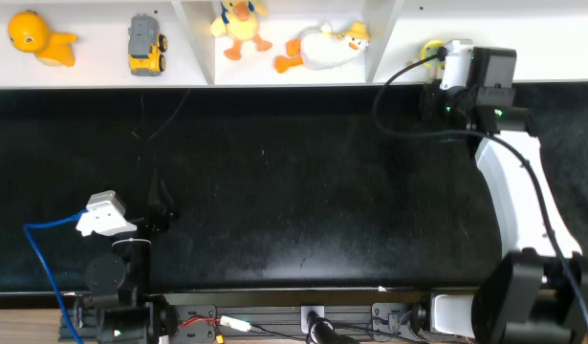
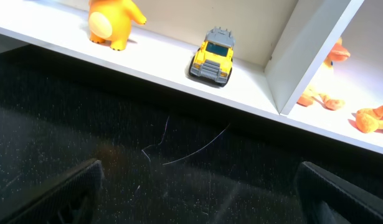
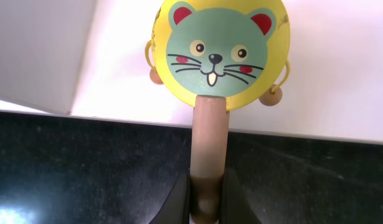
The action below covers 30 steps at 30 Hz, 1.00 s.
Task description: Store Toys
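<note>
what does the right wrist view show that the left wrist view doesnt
Right wrist, not left wrist: a mouse-face rattle, its wooden handle clamped in the right gripper, head over the white shelf. Left wrist, not right wrist: a yellow duck, a yellow truck, a plush duck past a divider, and the open left gripper. Both: that shelf and the black table.

i count five toys along the top of the frame: three ducks (orange duck [image 1: 40, 38] upper left, yellow duck [image 1: 241, 26] and white duck [image 1: 324, 48] top centre), one yellow truck [image 1: 145, 46], one mouse-face rattle [image 3: 219, 53] at upper right
</note>
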Motion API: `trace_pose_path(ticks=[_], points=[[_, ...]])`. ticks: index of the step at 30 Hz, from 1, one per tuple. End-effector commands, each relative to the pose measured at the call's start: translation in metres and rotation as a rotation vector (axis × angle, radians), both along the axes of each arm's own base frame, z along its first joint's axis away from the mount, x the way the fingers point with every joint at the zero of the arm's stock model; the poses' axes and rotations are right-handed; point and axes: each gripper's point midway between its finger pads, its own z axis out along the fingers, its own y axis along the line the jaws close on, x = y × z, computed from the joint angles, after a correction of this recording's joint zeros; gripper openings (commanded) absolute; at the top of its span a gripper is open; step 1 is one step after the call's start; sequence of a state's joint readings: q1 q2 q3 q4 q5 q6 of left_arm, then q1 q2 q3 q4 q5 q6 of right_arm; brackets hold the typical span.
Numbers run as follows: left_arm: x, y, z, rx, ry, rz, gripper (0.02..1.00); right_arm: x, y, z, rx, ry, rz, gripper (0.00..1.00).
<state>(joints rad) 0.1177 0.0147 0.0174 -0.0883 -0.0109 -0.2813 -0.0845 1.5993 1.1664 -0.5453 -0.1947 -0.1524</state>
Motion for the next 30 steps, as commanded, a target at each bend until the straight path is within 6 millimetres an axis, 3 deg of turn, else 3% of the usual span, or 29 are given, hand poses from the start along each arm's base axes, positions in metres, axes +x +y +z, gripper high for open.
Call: trace_pose_path(ticks=[1,11,19,28,29,30], points=[[0.000,-0.004,-0.001,0.019,-0.005,-0.019,0.998,0.022,0.002,0.008,-0.008,-0.033,0.038,0.045],[0.000,-0.004,-0.001,0.019,-0.005,-0.019,0.998,0.051,0.007,0.006,-0.027,-0.050,0.069,0.045],[0.000,-0.004,-0.001,0.019,-0.005,-0.019,0.998,0.064,0.006,-0.005,-0.028,-0.061,0.069,0.045],[0.000,-0.004,-0.001,0.019,-0.005,-0.019,0.998,0.073,0.005,0.000,-0.034,-0.104,0.066,0.047],[0.000,-0.004,-0.001,0.019,-0.005,-0.019,0.998,0.073,0.005,-0.001,-0.034,-0.103,0.066,0.058],[0.000,-0.004,-0.001,0.019,-0.005,-0.019,0.996,0.073,0.005,-0.001,-0.032,-0.102,0.065,0.154]])
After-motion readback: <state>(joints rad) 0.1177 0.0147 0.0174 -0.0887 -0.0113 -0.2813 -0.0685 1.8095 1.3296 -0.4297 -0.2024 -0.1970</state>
